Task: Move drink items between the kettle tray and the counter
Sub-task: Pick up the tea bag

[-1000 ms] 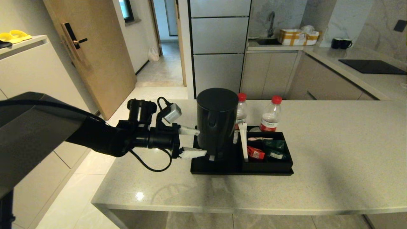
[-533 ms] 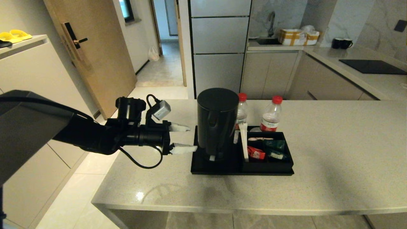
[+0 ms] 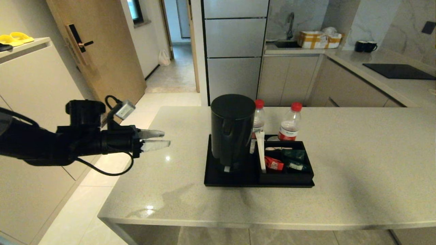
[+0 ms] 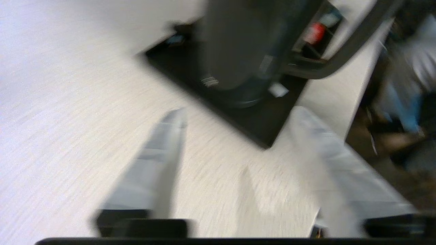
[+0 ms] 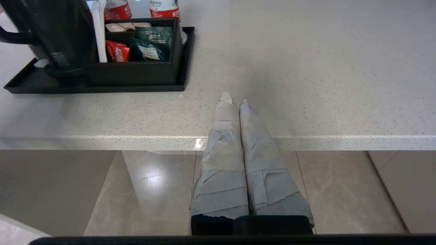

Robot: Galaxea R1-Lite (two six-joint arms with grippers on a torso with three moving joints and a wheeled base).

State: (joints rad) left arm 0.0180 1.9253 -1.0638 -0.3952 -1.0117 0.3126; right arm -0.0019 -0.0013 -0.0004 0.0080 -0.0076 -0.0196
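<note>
Nearest to us, the right gripper (image 5: 234,101) hangs at the desk's (image 3: 357,170) front edge, its tips just over the stone; we record its taped jaws pressed together with nothing between them. It does not show from the head camera.

Next, the left gripper (image 3: 160,139) hovers over the desk's left edge, well apart from the tray (image 3: 231,180). We log its jaws spread wide and empty; from its own wrist camera the two pale fingers (image 4: 160,160) frame bare stone, with the tray corner beyond them.

Item: tray, flat and black, set near the middle of the desk, a little back from the front edge.

Item: kettle (image 3: 232,129), tall, black, upright on the tray's left half, its handle (image 5: 10,34) turned toward the desk's front edge.

Item: box (image 3: 286,170) of compartments, on the tray's right half, touching the kettle's side of the tray. We count a red sachet (image 3: 273,163) in a front compartment, a dark green sachet (image 3: 293,155) beside it toward the right, and a pale one behind; a white strip (image 3: 261,149) stands tilted at the box's left wall.

Item: two water bottles (image 3: 289,124) with red caps, upright at the tray's far edge, the left one partly hidden by the kettle. We cannot tell whether they stand on the tray or on the desk just behind it.
</note>
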